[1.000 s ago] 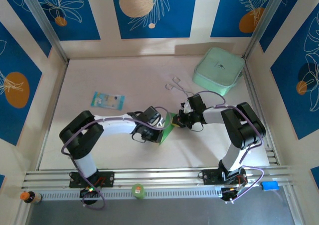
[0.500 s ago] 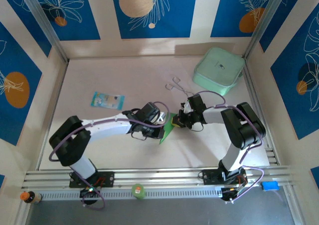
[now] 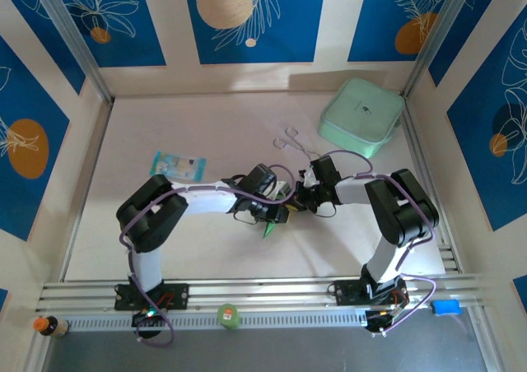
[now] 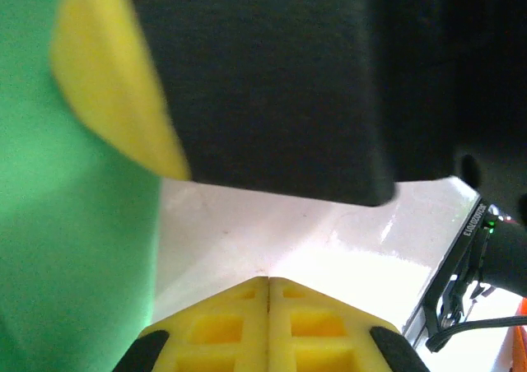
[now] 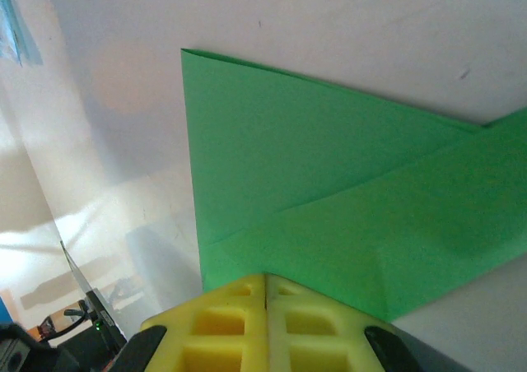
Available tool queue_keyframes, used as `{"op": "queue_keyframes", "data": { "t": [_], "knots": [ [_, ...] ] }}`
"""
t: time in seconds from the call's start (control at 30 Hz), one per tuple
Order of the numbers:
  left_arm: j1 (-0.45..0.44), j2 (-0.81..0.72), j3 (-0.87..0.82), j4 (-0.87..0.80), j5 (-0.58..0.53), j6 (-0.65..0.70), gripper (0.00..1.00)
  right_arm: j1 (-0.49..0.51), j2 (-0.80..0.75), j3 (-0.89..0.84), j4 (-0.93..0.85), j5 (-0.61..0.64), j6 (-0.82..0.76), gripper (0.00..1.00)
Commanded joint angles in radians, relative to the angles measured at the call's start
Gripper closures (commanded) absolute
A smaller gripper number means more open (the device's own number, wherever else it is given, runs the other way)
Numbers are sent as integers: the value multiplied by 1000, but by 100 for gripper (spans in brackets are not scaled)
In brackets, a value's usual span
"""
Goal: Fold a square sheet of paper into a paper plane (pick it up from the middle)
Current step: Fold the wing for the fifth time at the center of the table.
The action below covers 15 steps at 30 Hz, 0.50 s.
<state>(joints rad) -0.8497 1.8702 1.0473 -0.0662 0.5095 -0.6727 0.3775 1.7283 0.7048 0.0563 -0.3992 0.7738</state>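
Right tool [image 5: 265, 283] is clamped shut, and the square sheet of paper [image 5: 329, 191] runs in at its pad tips, so I'm reading that as a grip on the sheet's edge. The paper's creased, with one flap lapping over the other. It sits mid-surface [image 3: 206, 248], right where the two wrists meet.

Left tool [image 4: 268, 288] has its pads pressed flat together and I can't see anything between them. The green runs down just beside it, and a dark housing with a yellow pad hangs right above it.

That crowding is my first worry. The tools are nearly touching, so any sideways nudge could knock one into the other.

Second worry is the paper. It's thin and, I think, held by one edge only. If the closed left tool drags across it while the right one hangs on, I'd expect a tear or the edge pulling free.

Third is the crease. If the left tool presses off the fold line, the sheet could skid on that smooth surface and the crease would set crooked. And if the right grip lets go early, the flap likely springs back open.
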Motion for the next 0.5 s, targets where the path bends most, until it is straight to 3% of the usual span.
{"op": "queue_keyframes", "data": {
  "t": [0.0, 0.47],
  "knots": [
    [18, 20, -29, 28, 32, 8, 99, -17, 42, -26, -89, 81, -14, 98],
    [47, -35, -182, 55, -13, 13, 98, -28, 51, -31, -93, 83, -22, 98]
  ]
}}
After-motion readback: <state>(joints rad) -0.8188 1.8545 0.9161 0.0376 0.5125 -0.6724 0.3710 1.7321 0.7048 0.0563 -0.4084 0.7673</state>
